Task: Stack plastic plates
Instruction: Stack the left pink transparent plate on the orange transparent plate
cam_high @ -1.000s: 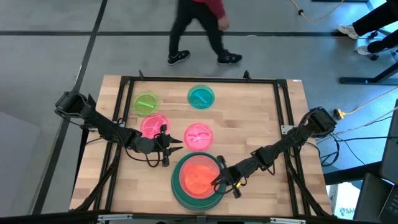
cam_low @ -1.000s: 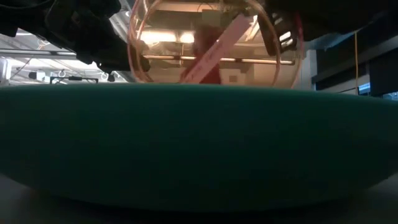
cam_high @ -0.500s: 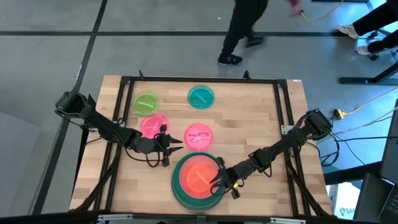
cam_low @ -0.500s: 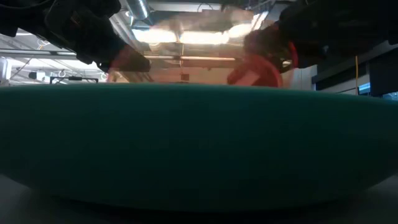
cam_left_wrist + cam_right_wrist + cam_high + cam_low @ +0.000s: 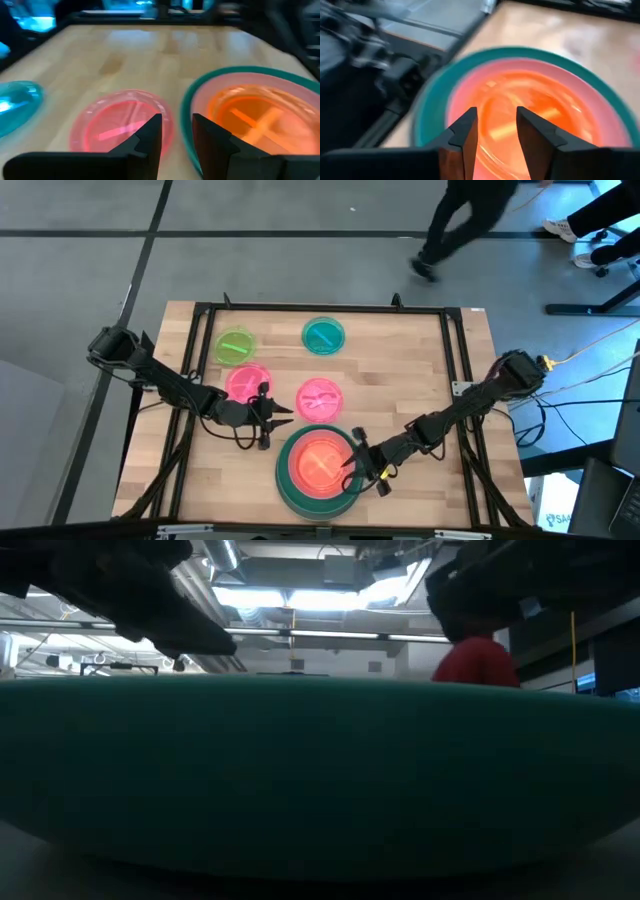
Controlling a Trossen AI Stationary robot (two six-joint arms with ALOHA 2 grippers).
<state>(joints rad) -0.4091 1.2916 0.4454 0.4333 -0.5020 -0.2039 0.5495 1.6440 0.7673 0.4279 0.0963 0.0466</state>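
Near the table's front edge lies a stack: a dark green plate at the bottom, a pale pink plate in it, and a small orange plate flat on top. My right gripper hangs open at the stack's right rim, over the orange plate's edge. My left gripper is open and holds nothing, just left of the stack, with a hot pink plate ahead of it. The other small plates rest flat on the wood: hot pink ones, lime green, teal.
A black frame rail runs round the wooden table. A person walks past beyond the far edge. Bare wood lies at the right, behind my right arm. In the low view the dark green plate's wall blocks nearly everything.
The orange plate, which stood tilted up on edge above the stack in my right gripper, has dropped flat onto the pale pink plate. My right gripper has let it go and stays at the stack's right rim.
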